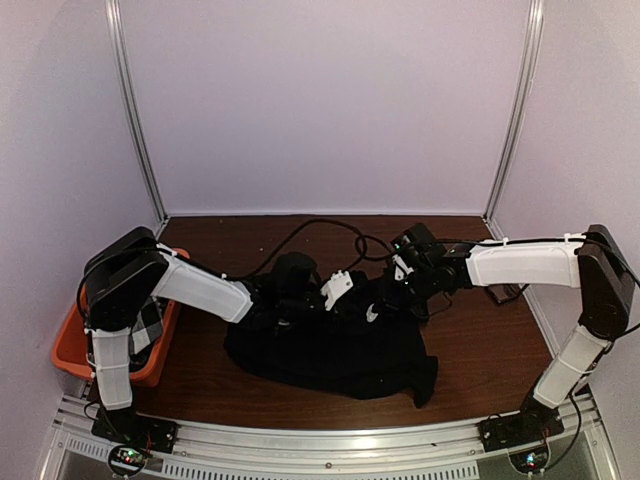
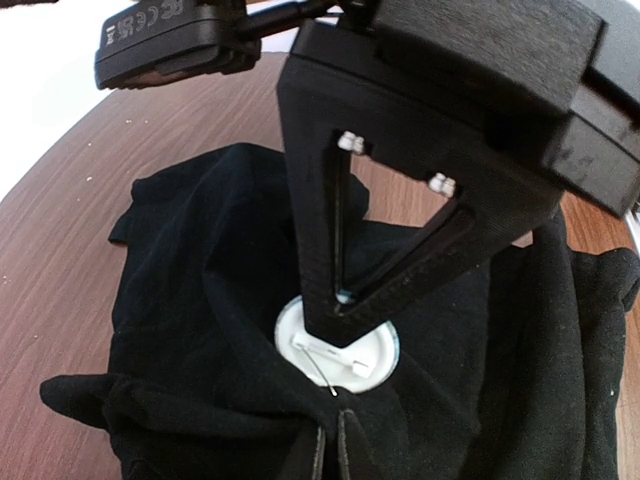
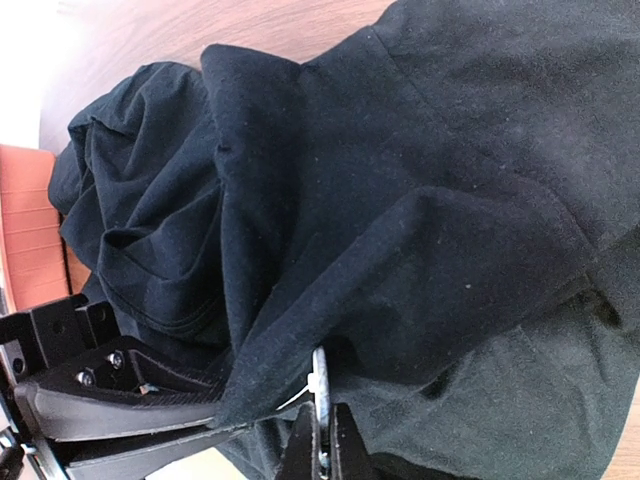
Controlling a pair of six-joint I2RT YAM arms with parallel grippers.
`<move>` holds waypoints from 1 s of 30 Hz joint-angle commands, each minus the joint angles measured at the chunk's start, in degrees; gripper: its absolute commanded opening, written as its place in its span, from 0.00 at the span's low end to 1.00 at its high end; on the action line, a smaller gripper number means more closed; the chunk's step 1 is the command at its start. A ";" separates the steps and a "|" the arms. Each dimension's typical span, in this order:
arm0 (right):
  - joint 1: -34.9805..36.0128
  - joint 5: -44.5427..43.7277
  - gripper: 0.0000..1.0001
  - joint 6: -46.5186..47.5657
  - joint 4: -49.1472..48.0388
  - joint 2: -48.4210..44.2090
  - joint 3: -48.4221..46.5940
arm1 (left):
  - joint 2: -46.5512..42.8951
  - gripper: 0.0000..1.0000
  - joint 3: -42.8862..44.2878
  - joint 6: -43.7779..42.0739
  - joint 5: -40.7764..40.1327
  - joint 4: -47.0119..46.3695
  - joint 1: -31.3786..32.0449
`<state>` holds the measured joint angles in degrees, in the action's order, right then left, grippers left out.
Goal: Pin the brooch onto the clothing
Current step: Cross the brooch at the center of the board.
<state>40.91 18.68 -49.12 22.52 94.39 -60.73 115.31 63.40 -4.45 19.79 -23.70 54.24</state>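
Observation:
The black T-shirt lies crumpled mid-table; its print is hidden. My left gripper is shut on a raised fold of the T-shirt, and also shows in the top view. My right gripper is shut on the rim of the brooch, a round white badge seen edge-on. In the left wrist view the brooch shows its white back with the pin swung open. The pin's tip touches the pinched fold. The right gripper sits just right of the left one.
An orange bin holding a black-and-white checked cloth stands at the left edge under the left arm. Black cables loop at the back of the brown table. White walls enclose three sides.

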 commanded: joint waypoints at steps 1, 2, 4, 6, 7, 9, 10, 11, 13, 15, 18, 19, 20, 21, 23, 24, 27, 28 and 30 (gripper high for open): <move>0.44 0.90 0.00 2.40 0.47 -1.66 -1.21 | 0.67 0.06 1.46 -0.69 0.52 0.06 0.56; 0.47 0.99 0.00 2.70 0.64 -1.53 -1.23 | 0.77 0.05 1.47 -0.65 0.49 0.13 0.60; 0.77 1.37 0.00 3.41 1.10 -1.22 -1.44 | 0.81 0.05 1.55 -0.73 0.45 0.15 0.60; 1.15 1.45 0.00 4.18 1.73 -0.69 -1.70 | 0.81 0.05 1.63 -0.68 0.36 0.30 0.58; 1.44 1.44 0.00 4.72 1.95 -0.43 -1.91 | 0.83 0.05 1.72 -0.70 0.31 0.39 0.56; 1.93 1.42 0.00 5.52 2.52 0.00 -2.26 | 0.87 0.05 1.97 -0.65 0.35 0.56 0.59; 2.10 1.40 0.00 5.79 2.60 0.20 -2.35 | 0.92 0.05 2.07 -0.65 0.35 0.59 0.60; 2.34 1.44 0.00 6.10 2.72 0.30 -2.49 | 0.96 0.05 2.16 -0.69 0.36 0.63 0.61; 2.54 1.35 0.00 6.40 2.82 0.56 -2.63 | 1.05 0.05 2.34 -0.73 0.37 0.84 0.61; 2.68 1.40 0.00 6.73 2.65 0.69 -2.64 | 1.07 0.05 2.35 -0.83 0.34 0.93 0.59; 2.91 1.45 0.00 7.24 2.83 0.91 -2.72 | 1.15 0.05 2.35 -0.91 0.41 0.89 0.60; 2.94 1.29 0.00 7.40 3.26 1.07 -2.85 | 1.17 0.05 2.28 -0.91 0.43 0.86 0.58; 2.87 0.37 0.00 7.48 3.95 1.29 -3.17 | 1.17 0.05 2.26 -0.92 0.57 0.85 0.57; 2.89 -0.75 0.00 7.55 4.69 1.25 -3.32 | 1.21 0.05 2.26 -0.84 0.65 0.95 0.60; 2.79 -2.63 0.00 7.39 5.28 0.44 -3.31 | 1.08 0.05 2.21 -0.93 0.69 1.19 0.56; 2.53 -3.20 0.00 7.00 5.07 -0.01 -3.07 | 1.00 0.05 2.07 -0.96 0.70 1.16 0.60; 1.57 -4.89 0.00 5.77 5.10 -1.22 -3.11 | 0.65 0.05 0.88 -1.07 1.14 0.25 0.59; 1.35 -5.84 0.00 5.22 5.54 -1.39 -3.35 | 0.49 0.05 0.59 -1.02 1.48 -0.09 0.60; 1.05 -7.99 0.00 4.72 6.45 -1.42 -4.15 | 0.34 0.05 -0.02 -1.20 2.43 -0.79 0.56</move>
<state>42.61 16.10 -43.46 26.96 94.80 -62.70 115.61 64.18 -4.69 19.97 -22.04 54.43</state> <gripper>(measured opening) 0.006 0.052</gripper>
